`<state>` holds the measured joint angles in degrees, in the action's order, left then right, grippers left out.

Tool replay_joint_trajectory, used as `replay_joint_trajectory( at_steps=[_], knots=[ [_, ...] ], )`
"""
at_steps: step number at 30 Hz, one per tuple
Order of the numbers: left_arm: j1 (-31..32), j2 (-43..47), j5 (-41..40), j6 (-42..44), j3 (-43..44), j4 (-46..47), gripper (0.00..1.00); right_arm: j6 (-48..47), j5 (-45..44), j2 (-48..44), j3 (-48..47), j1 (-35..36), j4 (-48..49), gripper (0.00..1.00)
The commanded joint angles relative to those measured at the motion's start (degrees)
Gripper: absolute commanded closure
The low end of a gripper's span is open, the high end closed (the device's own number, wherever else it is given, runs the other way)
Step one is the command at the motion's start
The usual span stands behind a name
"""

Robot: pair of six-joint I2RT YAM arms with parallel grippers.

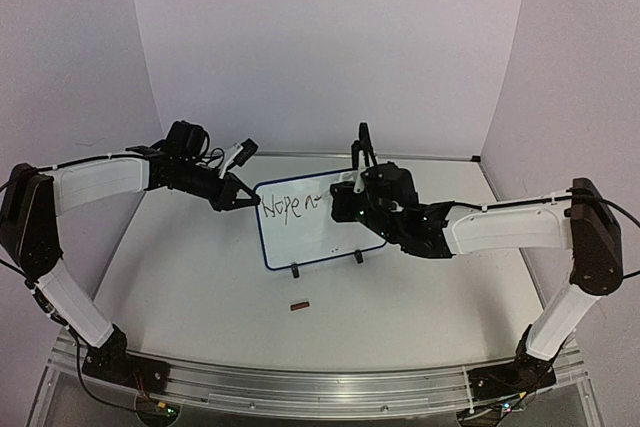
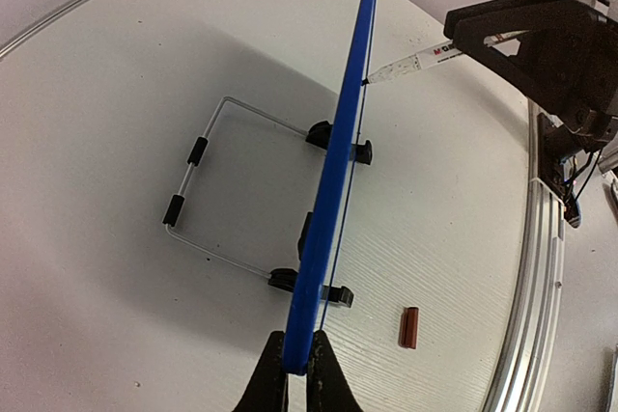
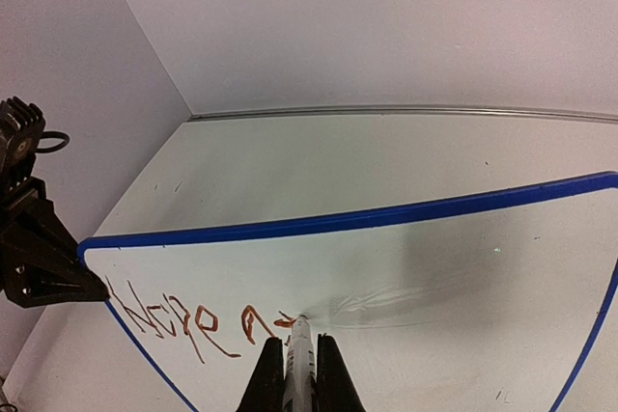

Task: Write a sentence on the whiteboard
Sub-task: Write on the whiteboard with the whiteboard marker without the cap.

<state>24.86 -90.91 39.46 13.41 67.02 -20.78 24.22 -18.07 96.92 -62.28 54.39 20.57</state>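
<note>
The whiteboard (image 1: pixel 320 237) stands on its feet mid-worktop (image 1: pixel 200 287). Our left gripper (image 1: pixel 243 197) is clamped on its left edge and our right gripper (image 3: pixel 299 354) is closed on the marker (image 2: pixel 410 65), whose tip touches just after "Hope n" of the sentence (image 1: pixel 290 207). We want light, even pressure and short strokes (a hard push could tip the board), with the left side braced firmly.

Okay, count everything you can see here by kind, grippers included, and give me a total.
whiteboard: 1
marker: 1
wire stand: 1
small reddish-brown piece: 1
grippers: 2, the left gripper and the right gripper
Total: 6
</note>
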Motion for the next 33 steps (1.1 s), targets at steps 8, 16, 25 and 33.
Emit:
replay_joint_trajectory(
  at_steps=[8,16,25,33],
  knots=[
    [0.28,-0.18,-3.67,2.00,-0.14,-0.05,1.00,-0.68,0.92,-1.03,-2.25,-0.42,3.82,1.00],
    [0.29,-0.15,-3.69,1.98,-0.14,-0.05,1.00,-0.52,1.98,0.11,-2.58,-0.36,3.95,1.00],
    [0.27,-0.22,-3.60,1.98,-0.14,-0.04,1.00,0.81,2.74,0.83,-1.47,-0.40,2.10,1.00],
    [0.29,-0.22,-3.52,1.97,-0.14,0.06,1.00,1.91,2.93,1.60,-0.13,-0.38,0.99,1.00]
  ],
)
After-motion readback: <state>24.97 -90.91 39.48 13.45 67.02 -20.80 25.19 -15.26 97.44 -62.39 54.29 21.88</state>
